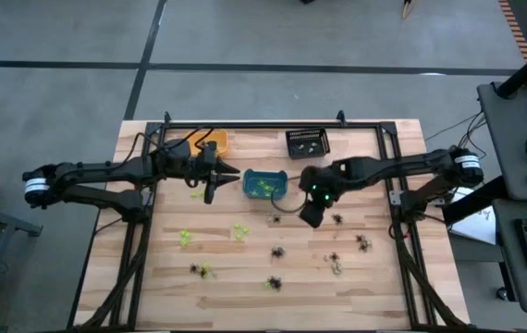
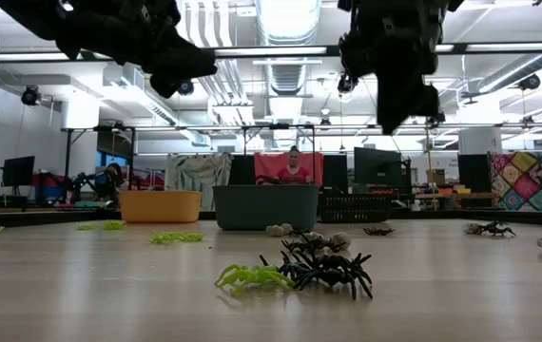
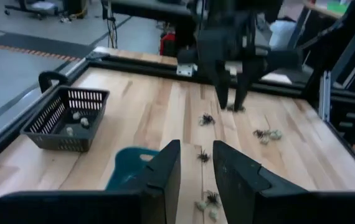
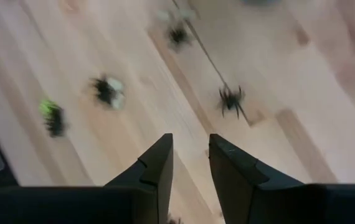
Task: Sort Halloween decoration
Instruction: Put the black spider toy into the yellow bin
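Observation:
Small plastic spiders lie scattered on the wooden table: lime green ones [image 1: 186, 238], black ones [image 1: 277, 252] and pale ones [image 1: 336, 266]. In the low view a green spider [image 2: 250, 277] lies beside a black one [image 2: 330, 270]. My left gripper [image 1: 210, 191] hovers slightly open, left of the teal bin [image 1: 265, 184], holding nothing [image 3: 196, 163]. My right gripper [image 1: 310, 218] hangs slightly open above the table, right of the teal bin, with a black spider [image 4: 230, 99] on the wood ahead of its fingers [image 4: 190, 160]. Both grippers are well off the tabletop in the low view.
The teal bin holds green spiders [image 1: 262, 189]. An orange bin [image 1: 211, 141] and a black basket [image 1: 307, 142] with pale pieces [image 3: 78, 122] stand at the far edge. A cable [image 1: 287, 209] trails near the teal bin. A dark frame rail [image 1: 273, 124] borders the table.

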You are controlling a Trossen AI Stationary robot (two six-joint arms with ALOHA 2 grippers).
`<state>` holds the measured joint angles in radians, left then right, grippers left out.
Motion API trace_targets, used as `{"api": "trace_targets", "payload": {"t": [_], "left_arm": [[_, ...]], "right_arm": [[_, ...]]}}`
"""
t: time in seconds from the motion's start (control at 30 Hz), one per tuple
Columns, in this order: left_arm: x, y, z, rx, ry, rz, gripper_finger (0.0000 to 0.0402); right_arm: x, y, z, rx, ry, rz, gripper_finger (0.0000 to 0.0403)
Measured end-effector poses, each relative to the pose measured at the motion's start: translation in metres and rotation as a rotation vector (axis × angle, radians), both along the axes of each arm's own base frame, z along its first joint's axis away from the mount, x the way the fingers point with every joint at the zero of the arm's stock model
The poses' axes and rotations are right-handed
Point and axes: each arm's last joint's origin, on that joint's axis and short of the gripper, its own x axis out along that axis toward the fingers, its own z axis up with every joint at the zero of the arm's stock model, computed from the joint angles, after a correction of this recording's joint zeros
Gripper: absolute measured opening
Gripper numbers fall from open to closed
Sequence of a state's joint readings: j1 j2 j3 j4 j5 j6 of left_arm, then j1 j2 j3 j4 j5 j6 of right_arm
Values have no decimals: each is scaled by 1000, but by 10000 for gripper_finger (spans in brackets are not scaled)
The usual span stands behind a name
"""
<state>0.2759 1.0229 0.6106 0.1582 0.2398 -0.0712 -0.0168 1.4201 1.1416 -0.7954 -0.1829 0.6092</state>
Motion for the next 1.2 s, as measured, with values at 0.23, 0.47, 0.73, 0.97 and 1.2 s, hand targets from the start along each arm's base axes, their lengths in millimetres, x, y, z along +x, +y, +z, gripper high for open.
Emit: {"api": "trace_targets", "payload": {"t": [0.23, 0.47, 0.73, 0.97, 1.2], "left_arm": [[3, 1, 10, -12, -32, 28, 77], [3, 1, 10, -12, -36, 28, 77], [4, 1, 10, -11, -40, 28, 77], [7, 2, 5, -17, -17, 28, 77], [9, 3, 9, -5, -58, 28, 77]], "right_arm": [[8, 2, -25, -44, 131, -33, 90], [20, 1, -58, -105, 233, 19, 91], [34, 1, -69, -128, 243, 75, 125], [48, 1, -77, -179, 239, 126, 165], [52, 0, -94, -205, 282, 151, 159]]}}
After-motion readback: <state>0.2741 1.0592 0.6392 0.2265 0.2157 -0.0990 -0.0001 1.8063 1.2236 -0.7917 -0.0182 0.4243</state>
